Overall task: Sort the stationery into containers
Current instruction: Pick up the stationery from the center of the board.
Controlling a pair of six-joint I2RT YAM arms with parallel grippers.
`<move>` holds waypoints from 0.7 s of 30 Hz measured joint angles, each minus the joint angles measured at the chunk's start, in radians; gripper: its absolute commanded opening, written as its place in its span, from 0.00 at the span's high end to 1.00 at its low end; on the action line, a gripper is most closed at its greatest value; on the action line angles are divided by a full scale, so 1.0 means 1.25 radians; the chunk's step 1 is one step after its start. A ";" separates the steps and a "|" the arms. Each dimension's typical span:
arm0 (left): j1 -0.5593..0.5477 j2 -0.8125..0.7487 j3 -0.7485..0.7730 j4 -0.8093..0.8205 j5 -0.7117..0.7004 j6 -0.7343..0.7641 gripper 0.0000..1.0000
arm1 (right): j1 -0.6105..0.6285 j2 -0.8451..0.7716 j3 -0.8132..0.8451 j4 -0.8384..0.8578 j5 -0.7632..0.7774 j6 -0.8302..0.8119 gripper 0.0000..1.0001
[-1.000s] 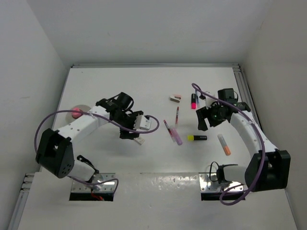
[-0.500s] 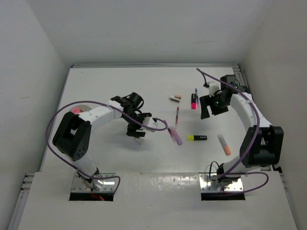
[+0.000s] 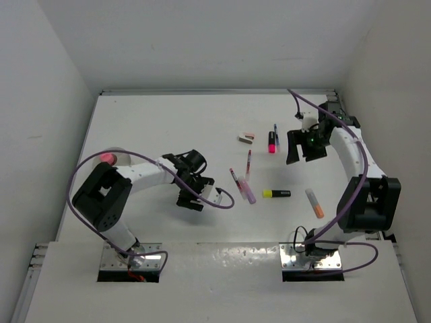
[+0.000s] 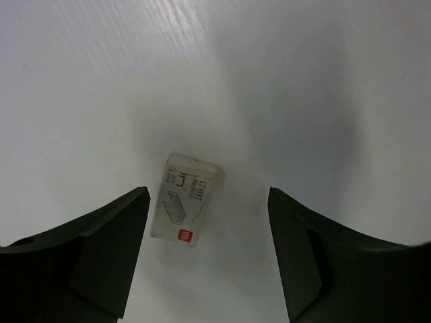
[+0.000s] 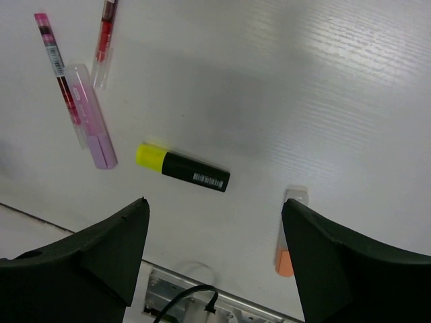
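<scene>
My left gripper [image 3: 192,196] hangs open over a small whitish eraser block [image 4: 185,206]. In the left wrist view the block lies flat on the table between the fingers, close to the left fingertip [image 4: 132,205] and untouched. My right gripper [image 3: 304,145] is open and empty, raised at the far right. Below it lie a yellow-black highlighter [image 5: 183,167], an orange highlighter [image 5: 288,237], two pink pens [image 5: 91,120] and a red pen [image 5: 105,39]. A pink-red highlighter [image 3: 271,141], a blue pen [image 3: 275,130] and another eraser [image 3: 246,138] lie farther back. The container, a round pale dish [image 3: 116,153], sits far left, half hidden by the left arm.
Something pink [image 3: 106,159] lies in the dish. White walls close the table on three sides. The metal base plates [image 3: 132,262] and purple cables [image 3: 222,202] are near the front edge. The right base plate [image 5: 202,303] shows at the bottom of the right wrist view.
The left gripper has moved toward the front, over the whitish block, and the arm has folded in. The right gripper has swung toward the far right, away from the highlighters.
</scene>
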 measured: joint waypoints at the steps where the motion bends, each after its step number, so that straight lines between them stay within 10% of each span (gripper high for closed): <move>1: 0.001 -0.001 -0.016 0.009 -0.009 0.001 0.24 | 0.001 0.001 0.005 -0.004 0.002 0.001 0.21; 21: 0.001 -0.028 -0.098 0.221 -0.062 -0.046 0.39 | 0.014 0.060 0.086 -0.034 0.029 -0.003 0.22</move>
